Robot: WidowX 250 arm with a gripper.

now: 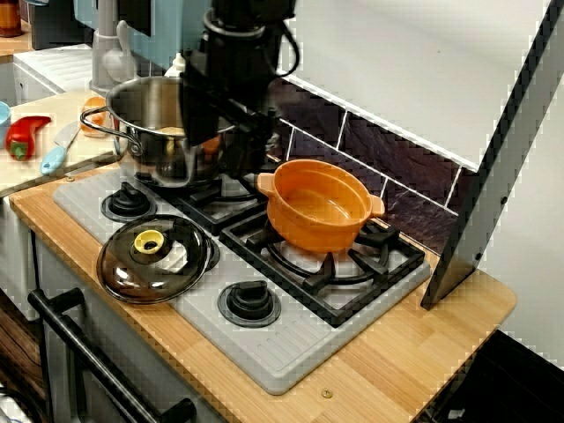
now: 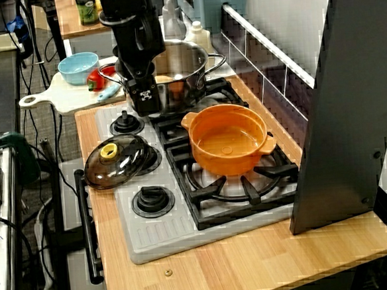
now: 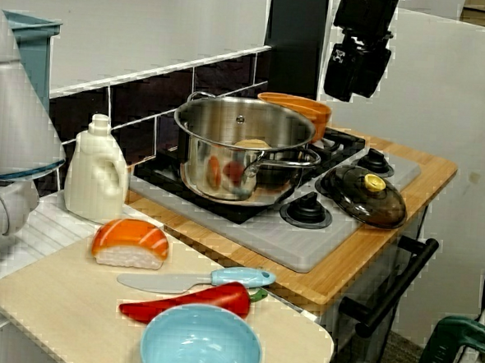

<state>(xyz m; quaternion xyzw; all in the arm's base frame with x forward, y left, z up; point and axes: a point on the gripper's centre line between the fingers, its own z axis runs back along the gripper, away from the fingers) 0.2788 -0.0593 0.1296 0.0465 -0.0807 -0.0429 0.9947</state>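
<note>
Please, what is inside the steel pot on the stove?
Inside the steel pot a pale tan lump shows, but what it is cannot be told. The pot's own wall hides the bottom, and in two views the gripper covers part of the opening.

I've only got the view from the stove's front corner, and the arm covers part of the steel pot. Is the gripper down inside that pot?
Observer: No. In the view from the cutting board end, the gripper hangs in the air outside the steel pot, higher than its rim.
Operator: Is anything in the pot?
Observer: Yes, a pale rounded thing lies inside; I cannot tell what it is.
Operator: What is beside the red pepper?
Observer: A light blue bowl, empty, on the cutting board.
</note>
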